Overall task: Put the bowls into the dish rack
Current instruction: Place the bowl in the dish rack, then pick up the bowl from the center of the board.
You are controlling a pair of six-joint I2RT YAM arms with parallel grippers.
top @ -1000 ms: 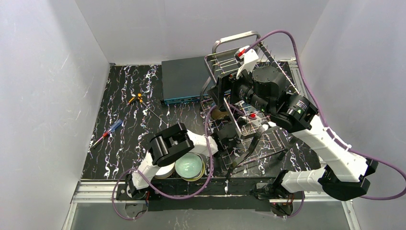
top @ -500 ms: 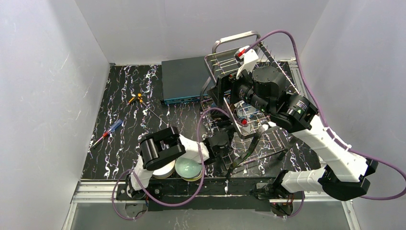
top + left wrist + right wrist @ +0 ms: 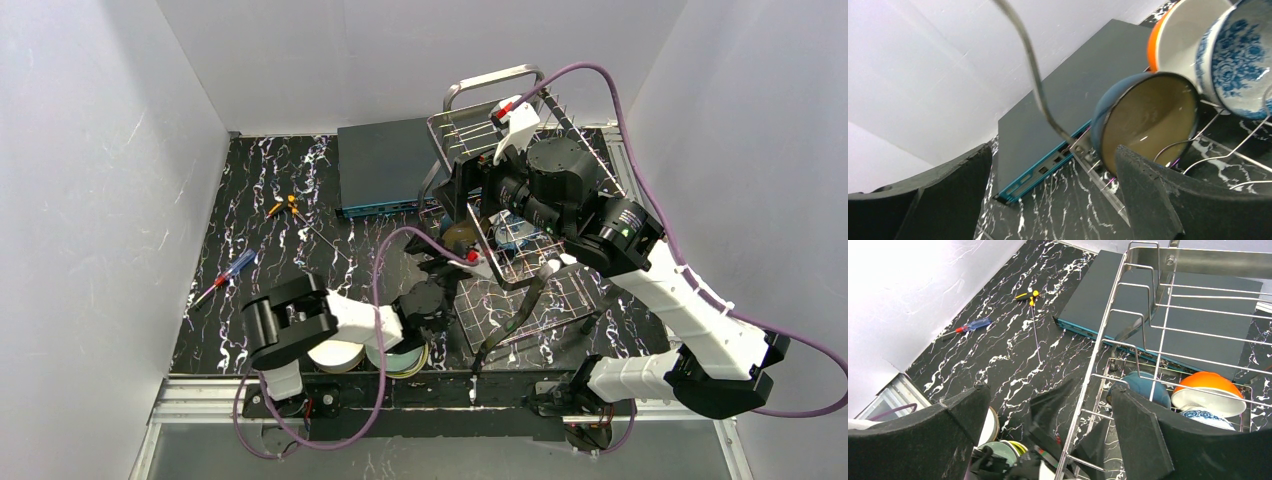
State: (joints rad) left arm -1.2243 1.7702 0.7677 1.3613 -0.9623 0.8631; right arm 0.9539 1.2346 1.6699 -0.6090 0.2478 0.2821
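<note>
The jaws of the left gripper [image 3: 1050, 165] are spread wide and nothing is held between them; they are pointed at the far left part of the dish rack [image 3: 1198, 260], just beside it. The jaws of the right gripper [image 3: 1048, 390] are likewise parted and empty, and are held above the rack's left wall.

Three bowls are found standing on edge among the tines: a dark-blue bowl with a beige inside [image 3: 1148, 120], a white bowl with an orange outside [image 3: 1178, 35] behind it, and a blue-patterned bowl [image 3: 1238, 55] touching that one.

On the table, close to the left arm's base, a pale green bowl [image 3: 400, 358] is seen nested in a lime-yellow one [image 3: 426, 362], with a beige bowl [image 3: 335, 356] just beside the stack. Whether more lie under the green bowl cannot be told.

About half of the loading is judged done. At least three bowls are left to be fetched, and much of the rack's near part is unfilled. A flat teal box [image 3: 385, 165] and two screwdrivers [image 3: 225, 277] are left untouched.
</note>
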